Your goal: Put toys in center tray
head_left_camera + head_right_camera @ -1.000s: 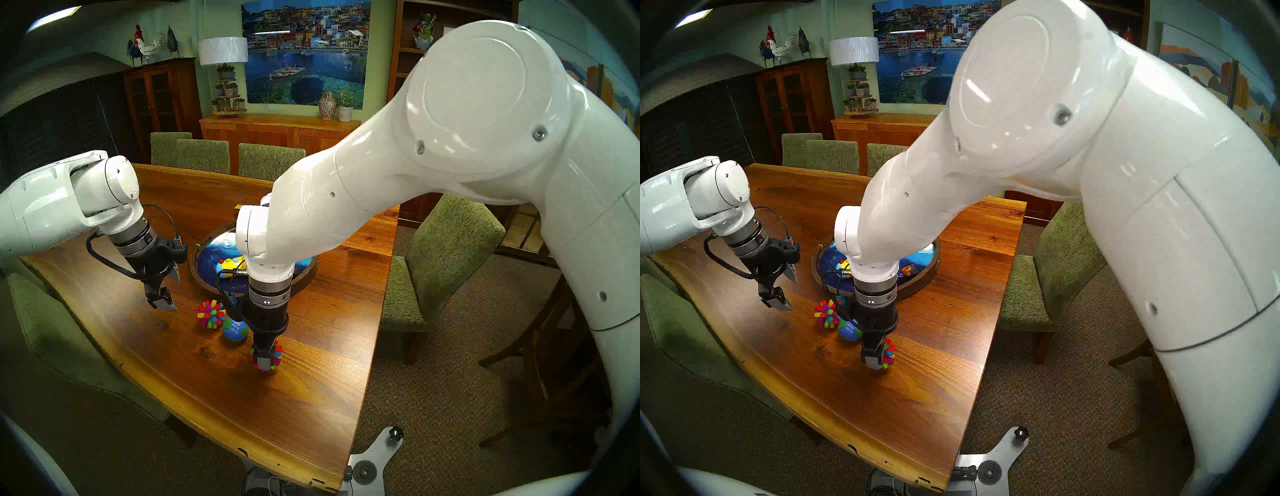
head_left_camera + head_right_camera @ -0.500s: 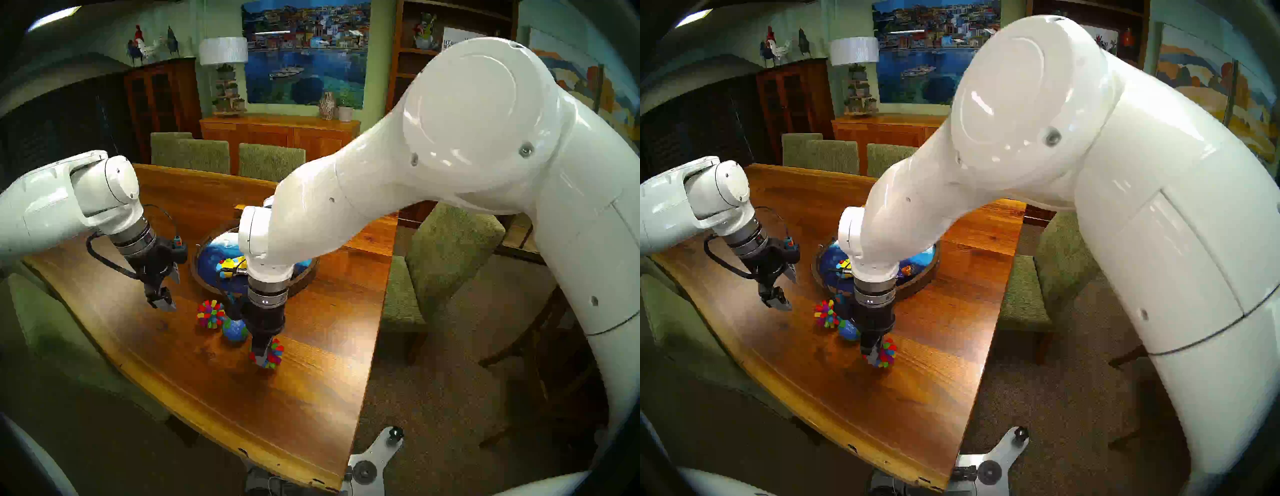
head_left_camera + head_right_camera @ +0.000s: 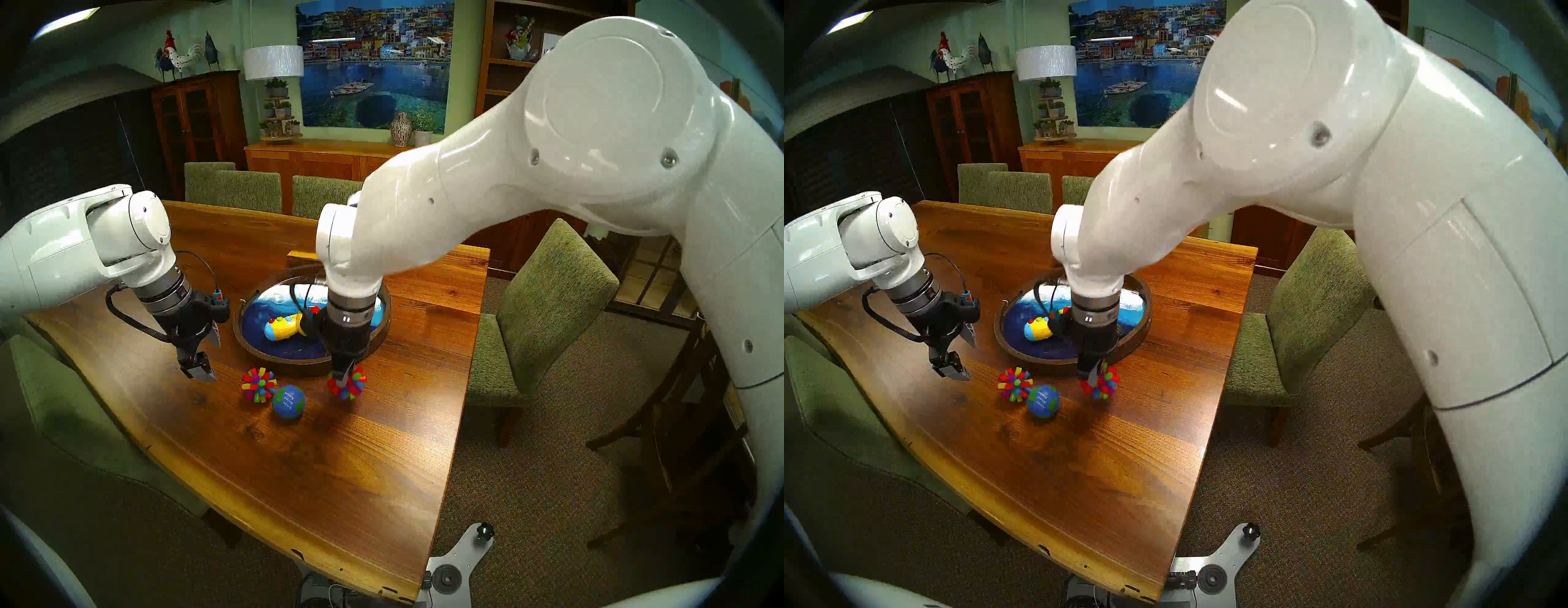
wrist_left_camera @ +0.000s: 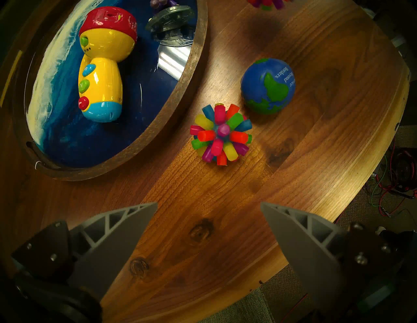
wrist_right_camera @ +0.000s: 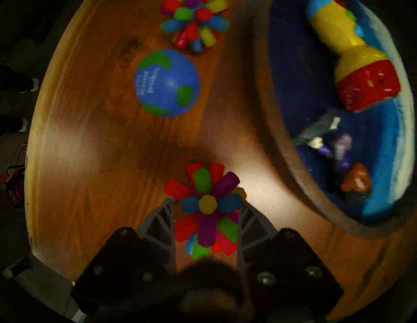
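Wooden worktop [image 3: 339, 467] carries round tray [image 3: 271, 354], yellow-red flashlight [image 3: 282, 327] inside. Right end effector [image 5: 207, 209] clamped on spiky ball [image 5: 206, 209], held above worktop near tray rim. Second spiky ball [image 3: 259, 384], globe ball [image 3: 288, 401] on worktop. Left end effector [image 4: 208, 212] spread apart, empty.

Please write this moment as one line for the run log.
right hand: shut on spiky ball, off table | left hand: open, empty | tray: flashlight, doll | table: second spiky ball, globe ball

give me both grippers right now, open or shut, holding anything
Left gripper: open, empty.
Right gripper: shut on a spiky ball, held above the table.
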`<state>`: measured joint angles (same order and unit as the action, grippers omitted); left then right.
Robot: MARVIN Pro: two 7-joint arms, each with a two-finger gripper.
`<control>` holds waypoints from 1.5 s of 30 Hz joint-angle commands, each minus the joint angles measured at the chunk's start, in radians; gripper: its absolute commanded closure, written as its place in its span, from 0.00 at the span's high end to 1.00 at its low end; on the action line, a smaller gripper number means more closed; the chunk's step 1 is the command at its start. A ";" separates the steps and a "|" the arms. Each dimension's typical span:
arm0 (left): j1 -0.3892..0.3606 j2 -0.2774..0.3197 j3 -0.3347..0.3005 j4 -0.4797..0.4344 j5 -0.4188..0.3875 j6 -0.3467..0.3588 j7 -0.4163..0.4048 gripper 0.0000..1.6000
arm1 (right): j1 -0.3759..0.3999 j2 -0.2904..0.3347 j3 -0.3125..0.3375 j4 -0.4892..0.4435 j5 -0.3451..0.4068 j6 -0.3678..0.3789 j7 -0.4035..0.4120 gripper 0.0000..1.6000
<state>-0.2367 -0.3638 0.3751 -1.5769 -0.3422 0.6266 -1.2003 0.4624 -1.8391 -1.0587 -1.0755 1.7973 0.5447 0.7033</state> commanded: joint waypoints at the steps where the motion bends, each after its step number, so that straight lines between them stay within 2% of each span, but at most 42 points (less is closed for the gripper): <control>1: -0.029 -0.002 -0.024 0.003 0.000 0.000 0.003 1.00 | 0.056 0.020 0.002 0.109 -0.020 -0.024 0.008 0.00; 17: -0.026 -0.003 -0.021 0.003 0.000 -0.001 0.003 1.00 | -0.109 -0.039 -0.019 0.354 -0.039 -0.079 -0.029 0.00; 18: -0.025 -0.003 -0.021 0.003 0.000 -0.001 0.003 1.00 | -0.103 -0.033 -0.019 0.330 -0.040 -0.084 -0.039 0.00; 19: -0.025 -0.003 -0.021 0.003 0.000 -0.001 0.003 1.00 | -0.126 -0.041 -0.022 0.367 -0.042 -0.086 -0.037 0.00; 30: -0.023 -0.003 -0.021 0.003 0.000 -0.001 0.003 1.00 | -0.223 -0.075 -0.053 0.494 -0.055 -0.094 -0.056 0.00; 32: -0.023 -0.003 -0.021 0.004 0.000 -0.001 0.003 1.00 | -0.232 -0.079 -0.058 0.510 -0.058 -0.094 -0.058 0.31; 33: -0.023 -0.003 -0.021 0.004 0.000 -0.001 0.003 1.00 | -0.241 -0.084 -0.062 0.527 -0.059 -0.094 -0.057 0.58; 35: -0.023 -0.003 -0.021 0.004 0.000 -0.001 0.003 1.00 | -0.248 -0.087 -0.066 0.541 -0.061 -0.093 -0.056 0.88; 36: -0.023 -0.003 -0.022 0.004 0.000 -0.001 0.003 1.00 | -0.255 -0.091 -0.070 0.557 -0.063 -0.093 -0.054 0.95; 37: -0.023 -0.003 -0.022 0.004 0.000 -0.001 0.003 1.00 | -0.262 -0.094 -0.073 0.571 -0.064 -0.092 -0.052 1.00; 45: -0.025 -0.003 -0.023 0.004 0.000 -0.001 0.003 1.00 | -0.284 -0.109 -0.092 0.645 -0.074 -0.086 -0.026 1.00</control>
<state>-0.2316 -0.3648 0.3760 -1.5755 -0.3421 0.6263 -1.2005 0.1661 -1.9407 -1.1470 -0.5162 1.7289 0.4497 0.6571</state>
